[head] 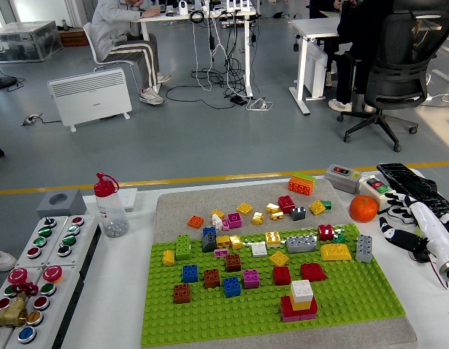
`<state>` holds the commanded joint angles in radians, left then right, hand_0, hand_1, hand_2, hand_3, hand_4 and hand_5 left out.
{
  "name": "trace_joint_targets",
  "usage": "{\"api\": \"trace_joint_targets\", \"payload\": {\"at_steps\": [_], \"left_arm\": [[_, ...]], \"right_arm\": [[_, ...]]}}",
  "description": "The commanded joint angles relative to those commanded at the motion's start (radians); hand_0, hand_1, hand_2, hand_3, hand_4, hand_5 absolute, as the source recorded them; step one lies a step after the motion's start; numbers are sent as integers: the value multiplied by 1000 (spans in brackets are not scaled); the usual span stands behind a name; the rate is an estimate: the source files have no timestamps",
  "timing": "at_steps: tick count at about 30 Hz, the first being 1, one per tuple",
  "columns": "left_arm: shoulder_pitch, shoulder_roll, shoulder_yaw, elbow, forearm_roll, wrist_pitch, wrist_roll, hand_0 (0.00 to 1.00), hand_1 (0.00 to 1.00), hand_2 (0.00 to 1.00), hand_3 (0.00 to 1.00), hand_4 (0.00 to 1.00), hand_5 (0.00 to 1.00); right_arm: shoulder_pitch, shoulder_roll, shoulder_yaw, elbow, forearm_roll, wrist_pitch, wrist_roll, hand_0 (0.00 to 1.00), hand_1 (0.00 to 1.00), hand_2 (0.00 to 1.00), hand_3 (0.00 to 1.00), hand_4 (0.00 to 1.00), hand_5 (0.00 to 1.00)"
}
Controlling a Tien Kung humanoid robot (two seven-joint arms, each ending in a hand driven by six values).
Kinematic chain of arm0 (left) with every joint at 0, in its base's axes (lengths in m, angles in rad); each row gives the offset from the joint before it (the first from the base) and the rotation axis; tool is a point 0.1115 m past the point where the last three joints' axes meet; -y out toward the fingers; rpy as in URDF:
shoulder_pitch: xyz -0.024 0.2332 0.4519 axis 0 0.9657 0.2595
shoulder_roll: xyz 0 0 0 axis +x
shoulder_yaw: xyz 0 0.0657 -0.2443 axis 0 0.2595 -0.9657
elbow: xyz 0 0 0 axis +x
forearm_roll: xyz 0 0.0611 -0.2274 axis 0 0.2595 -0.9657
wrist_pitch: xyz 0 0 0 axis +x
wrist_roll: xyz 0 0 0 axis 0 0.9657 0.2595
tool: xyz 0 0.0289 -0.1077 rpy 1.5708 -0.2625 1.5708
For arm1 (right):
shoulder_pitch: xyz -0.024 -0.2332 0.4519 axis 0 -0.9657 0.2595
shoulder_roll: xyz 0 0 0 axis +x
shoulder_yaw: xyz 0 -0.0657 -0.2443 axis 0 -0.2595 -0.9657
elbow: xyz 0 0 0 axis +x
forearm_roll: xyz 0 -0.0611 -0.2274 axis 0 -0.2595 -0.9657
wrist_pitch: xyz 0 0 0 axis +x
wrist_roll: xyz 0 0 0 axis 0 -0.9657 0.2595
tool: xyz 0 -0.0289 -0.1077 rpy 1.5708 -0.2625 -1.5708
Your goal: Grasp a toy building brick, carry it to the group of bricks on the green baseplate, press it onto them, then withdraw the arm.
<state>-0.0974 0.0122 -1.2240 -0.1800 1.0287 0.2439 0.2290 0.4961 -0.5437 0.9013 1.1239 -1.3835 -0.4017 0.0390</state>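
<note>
- Head view: right hand [405,234] sits at the table's right edge, off the green baseplate [232,314], just below the orange fruit [363,209]. Black fingers [391,231] point left toward the plate and hold nothing; curl hard to judge at this angle, looks loosely extended.
- L hand: not in view.
- Nearest loose brick: grey brick [364,249], upright at the plate's right rim, just left of the hand. Long axis runs roughly near-to-far.
- Yellow brick [335,252] is next inboard, touching or nearly touching the grey one.
- Target group: stack [299,299], white on yellow on red/magenta, near the plate's front edge, left of the hand and nearer the robot.
- Judgement: R arm is the only candidate; reach goes left to the grey brick, then left and toward the near edge to the stack.
- Risk: crowded bricks near the stack.
</note>
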Motion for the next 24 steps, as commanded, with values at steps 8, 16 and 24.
{"api": "trace_joint_targets", "payload": {"at_steps": [8, 16, 24], "left_arm": [[2, 0, -1, 0, 2, 0, 1, 667, 612, 568, 430, 241, 998], [5, 0, -2, 0, 6, 0, 2, 668, 612, 569, 430, 241, 998], [8, 0, -2, 0, 8, 0, 4, 668, 613, 569, 430, 241, 998]], "right_arm": [[22, -4, -24, -21, -151, 61, -20, 874, 833, 875, 885, 718, 184], [49, -12, -57, -25, -163, 146, -66, 899, 859, 925, 920, 728, 221], [82, -12, -86, -44, -147, 213, -111, 918, 867, 931, 934, 723, 218]]}}
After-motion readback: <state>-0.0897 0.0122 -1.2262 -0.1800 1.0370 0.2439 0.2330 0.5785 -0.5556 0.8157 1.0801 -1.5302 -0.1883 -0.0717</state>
